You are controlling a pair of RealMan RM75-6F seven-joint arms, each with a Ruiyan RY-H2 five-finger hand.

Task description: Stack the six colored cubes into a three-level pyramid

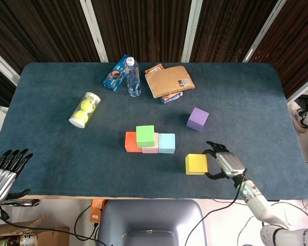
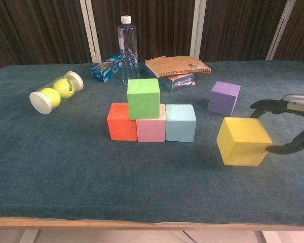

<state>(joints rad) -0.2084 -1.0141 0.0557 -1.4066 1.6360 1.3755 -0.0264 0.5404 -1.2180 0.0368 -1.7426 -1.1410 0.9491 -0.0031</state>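
A row of three cubes was seen near the middle of the blue tabletop (image 1: 51, 169): an orange cube (image 2: 121, 122), a pink cube (image 2: 151, 129) and a light blue cube (image 2: 180, 123), set side by side and touching. A green cube (image 2: 143, 98) was stacked on the row, resting over the orange and pink cubes. A purple cube (image 2: 224, 97) was placed apart, to the right and further back. A yellow cube (image 2: 243, 141) was held just above the tabletop at the front right, with the right hand (image 1: 223, 161) brought against its right side; the fingers (image 2: 267, 106) were curved apart around the cube's edge. The left hand (image 1: 5, 169) was held off the near left edge, its fingers stretched out and nothing held in them.
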